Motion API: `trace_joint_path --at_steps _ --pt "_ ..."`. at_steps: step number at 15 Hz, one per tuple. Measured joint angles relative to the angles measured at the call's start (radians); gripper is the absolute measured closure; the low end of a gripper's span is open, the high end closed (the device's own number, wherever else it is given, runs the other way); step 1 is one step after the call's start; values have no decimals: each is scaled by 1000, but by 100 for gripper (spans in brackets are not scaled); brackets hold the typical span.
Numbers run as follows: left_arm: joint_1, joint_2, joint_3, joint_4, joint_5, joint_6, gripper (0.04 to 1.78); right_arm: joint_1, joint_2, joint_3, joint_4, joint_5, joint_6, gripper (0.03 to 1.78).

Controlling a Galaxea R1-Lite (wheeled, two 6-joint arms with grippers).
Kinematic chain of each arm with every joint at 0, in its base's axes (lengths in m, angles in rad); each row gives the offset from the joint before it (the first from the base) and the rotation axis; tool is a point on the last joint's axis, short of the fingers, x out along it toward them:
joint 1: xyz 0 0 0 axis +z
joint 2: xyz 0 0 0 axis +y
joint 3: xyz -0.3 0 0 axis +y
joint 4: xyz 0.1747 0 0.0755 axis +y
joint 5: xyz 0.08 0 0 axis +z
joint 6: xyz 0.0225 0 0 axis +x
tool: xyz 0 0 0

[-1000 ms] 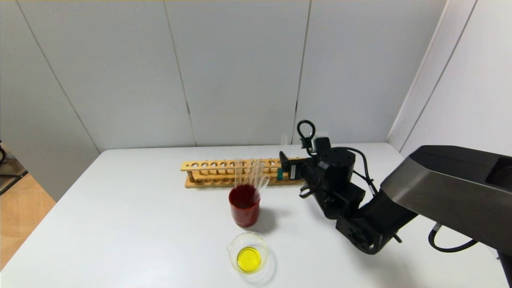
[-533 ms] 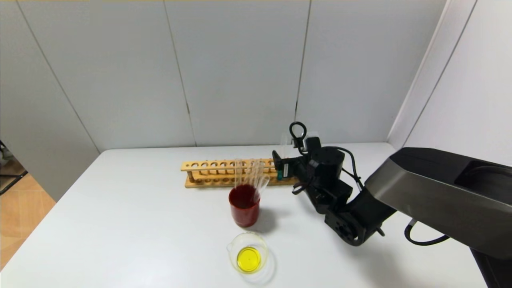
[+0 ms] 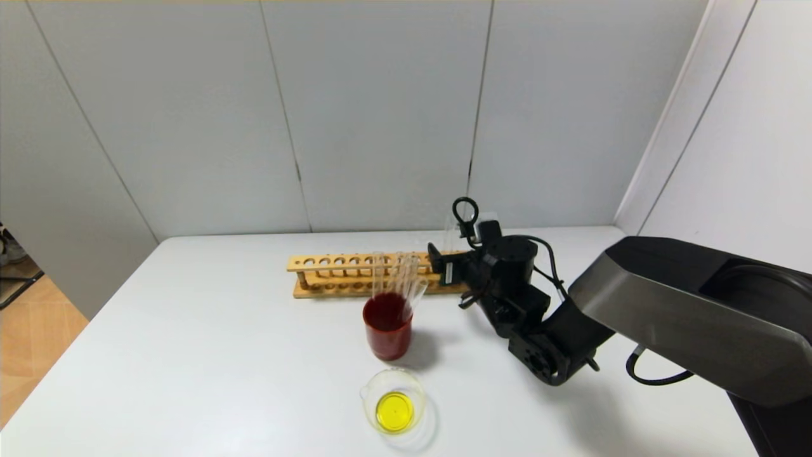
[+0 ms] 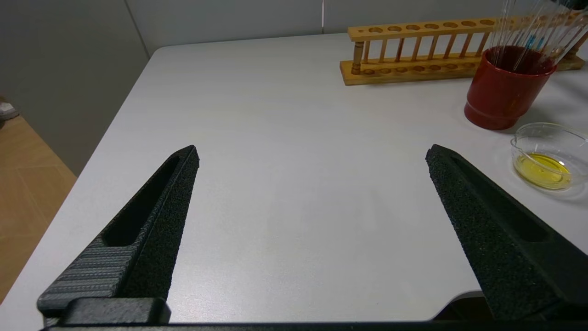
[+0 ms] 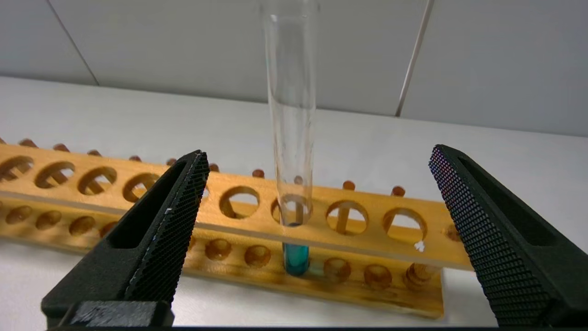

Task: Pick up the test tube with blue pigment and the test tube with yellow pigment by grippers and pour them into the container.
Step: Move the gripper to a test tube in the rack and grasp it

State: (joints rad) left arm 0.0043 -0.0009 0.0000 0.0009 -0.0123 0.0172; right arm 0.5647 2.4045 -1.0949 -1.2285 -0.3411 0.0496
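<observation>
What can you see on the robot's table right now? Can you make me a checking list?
Surface: white table, bare patches look clean.
Job's things: test tube with blue pigment stands upright in the wooden rack; container holds yellow liquid. No yellow-filled tube seen.
Clutter: red cup holding clear empty tubes.
Grippers: right gripper open, one finger on each side of the blue tube, not touching it; left gripper open above bare table, holding nothing.
Cables: black cable loops on the right arm.
Surroundings: grey wall panels; wooden floor at the robot's left.
</observation>
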Motion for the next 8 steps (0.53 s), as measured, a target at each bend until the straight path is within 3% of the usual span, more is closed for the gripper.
trace_joint_path --at_steps 5,8 --pt "0 0 0 0 0 1 7 -16 18 -41 12 7 -2 9" --pt "0 0 0 0 0 1 7 -15 27 -59 12 22 -4 31"
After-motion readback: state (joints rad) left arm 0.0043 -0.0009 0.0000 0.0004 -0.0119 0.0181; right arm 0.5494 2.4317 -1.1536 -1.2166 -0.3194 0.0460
